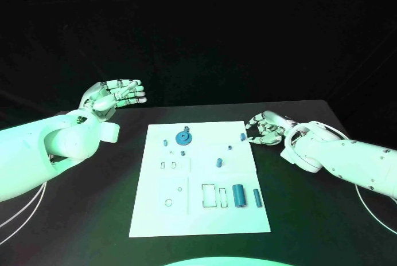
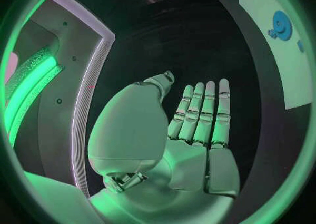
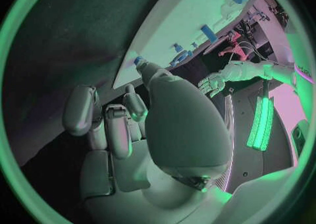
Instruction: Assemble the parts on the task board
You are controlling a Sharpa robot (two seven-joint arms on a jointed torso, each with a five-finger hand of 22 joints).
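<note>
right wrist view: small blue part (image 3: 139, 60) half hidden behind right robot hand (image 3: 141, 124)

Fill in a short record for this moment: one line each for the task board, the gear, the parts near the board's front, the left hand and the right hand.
task board: white plate in the middle of the black table
gear: blue, near the board's far edge
front parts: two blue cylinders, one thick, one thin, lying side by side
left hand: raised off the board's far left corner, fingers apart, holds nothing
right hand: at the board's far right edge, fingertips at a small blue part; grasp unclear
</note>
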